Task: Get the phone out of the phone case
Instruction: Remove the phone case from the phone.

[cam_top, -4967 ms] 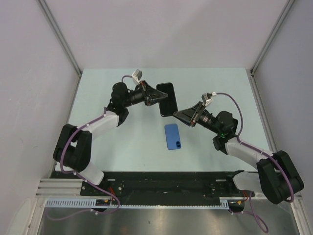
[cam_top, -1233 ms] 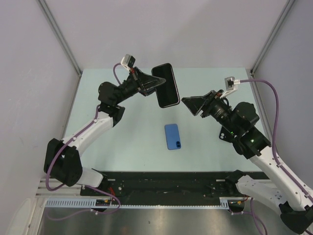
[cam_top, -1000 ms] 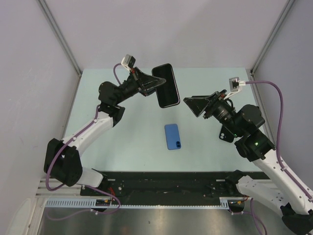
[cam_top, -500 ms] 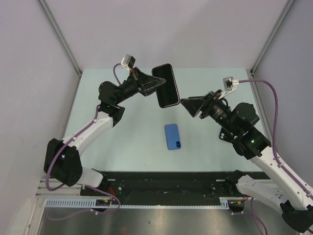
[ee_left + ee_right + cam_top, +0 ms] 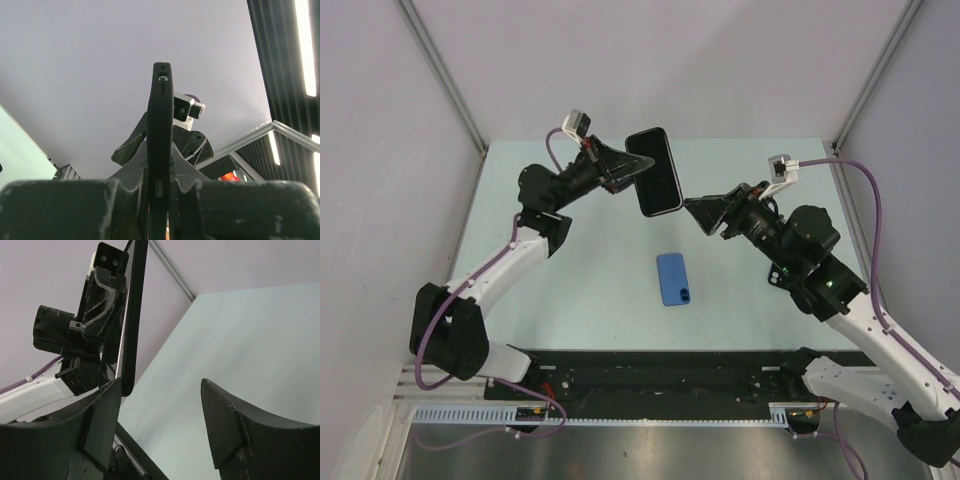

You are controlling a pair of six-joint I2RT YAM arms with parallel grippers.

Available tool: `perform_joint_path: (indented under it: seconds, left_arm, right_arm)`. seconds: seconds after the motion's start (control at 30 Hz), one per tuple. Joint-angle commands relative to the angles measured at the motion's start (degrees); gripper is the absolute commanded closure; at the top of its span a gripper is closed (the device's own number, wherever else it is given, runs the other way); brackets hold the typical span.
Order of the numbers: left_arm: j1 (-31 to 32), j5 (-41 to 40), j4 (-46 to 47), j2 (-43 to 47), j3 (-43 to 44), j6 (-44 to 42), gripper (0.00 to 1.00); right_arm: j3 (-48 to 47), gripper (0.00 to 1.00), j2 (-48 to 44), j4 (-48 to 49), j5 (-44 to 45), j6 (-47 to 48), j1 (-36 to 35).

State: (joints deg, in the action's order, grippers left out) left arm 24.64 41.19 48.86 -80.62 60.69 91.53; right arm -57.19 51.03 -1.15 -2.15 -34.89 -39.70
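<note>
My left gripper (image 5: 633,175) is shut on the phone case (image 5: 654,171) and holds it up in the air, screen side towards the camera. The phone's glossy black screen fills the case; its white back is hidden. In the left wrist view the case (image 5: 159,145) stands edge-on between my shut fingers. My right gripper (image 5: 695,213) is open, just right of the case's lower corner, not touching it. In the right wrist view the cased phone (image 5: 129,315) sits at the left, beside my left fingertip (image 5: 102,415); the right gripper (image 5: 161,390) is empty.
A blue-backed phone (image 5: 672,279) lies flat on the pale green table (image 5: 750,170) below the two grippers. Grey walls close the table on three sides. A black rail (image 5: 660,375) runs along the near edge.
My left gripper has lifted the cased phone higher. My right gripper has risen, drawn back, then moved left towards the case's lower corner.
</note>
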Motion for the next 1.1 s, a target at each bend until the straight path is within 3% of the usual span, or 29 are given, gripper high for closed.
perform_joint_path:
  seconds: [0.0,0.53,1.07]
  left_arm:
    - [0.93,-0.23,5.37,2.40,1.54,1.55,1.00]
    - [1.02,-0.06,7.74,3.01,0.93,3.84,1.00]
    - [1.02,0.21,8.97,3.72,1.45,4.98,1.00]
  right_arm:
    - [-0.91,0.31,4.17,-4.56,2.15,2.81,-1.52]
    - [-0.91,0.31,15.15,-3.69,0.49,2.82,-1.69]
    - [-0.29,0.31,18.06,-2.63,-4.00,0.71,0.86]
